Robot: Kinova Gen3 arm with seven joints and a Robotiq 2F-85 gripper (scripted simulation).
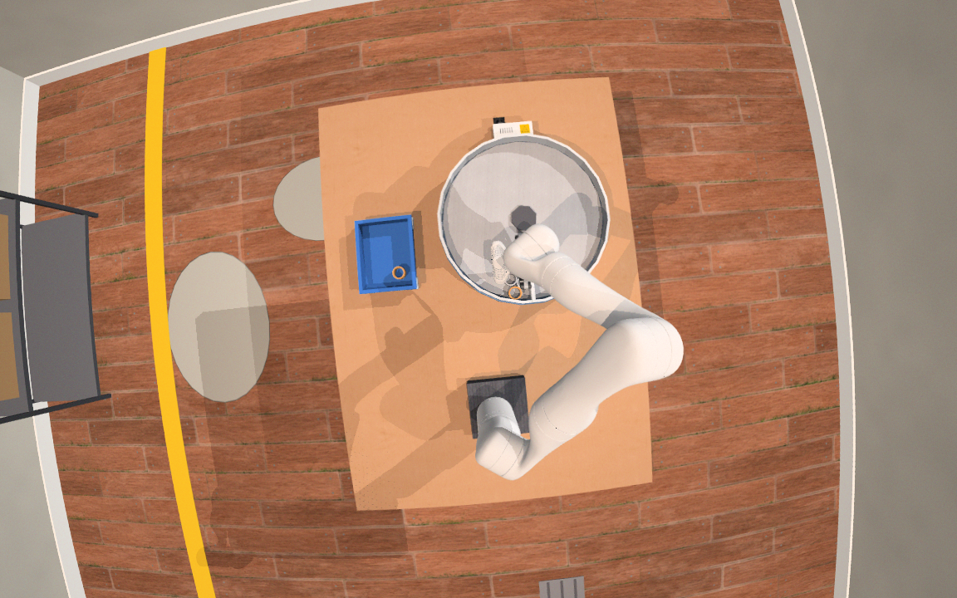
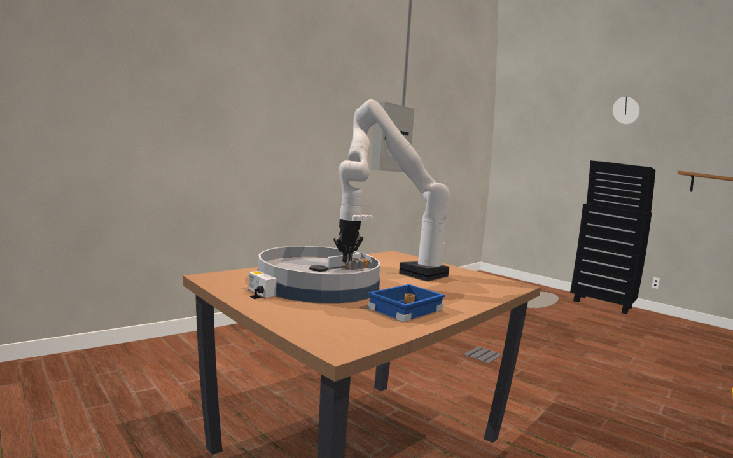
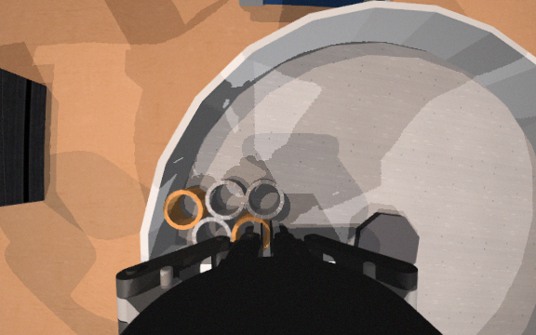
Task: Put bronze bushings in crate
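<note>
My gripper (image 2: 347,259) (image 3: 265,231) points down low inside the turning table (image 1: 556,170) (image 2: 301,278) (image 3: 463,163). It is shut on the wall of a bronze bushing (image 3: 234,231), one finger inside the ring and one outside. The arm hides this grip from above. Another bronze bushing (image 3: 166,209) (image 1: 514,299) (image 2: 365,263) stands near the table's wall. Three grey bushings, one at the left (image 3: 207,199), one at the right (image 3: 282,199) and one lower down (image 3: 211,219), stand between and beside them. One bronze bushing (image 1: 399,278) (image 2: 409,298) stands in the blue crate (image 1: 357,252) (image 2: 392,308).
The turning table's raised rim surrounds the gripper. A dark hub (image 1: 522,216) (image 2: 318,267) (image 3: 391,237) sits at its centre, and a pale upright plate (image 2: 335,261) stands beside the fingers. A white control box (image 1: 504,130) (image 2: 262,283) sits against the outer wall. The crate stands apart from the turning table.
</note>
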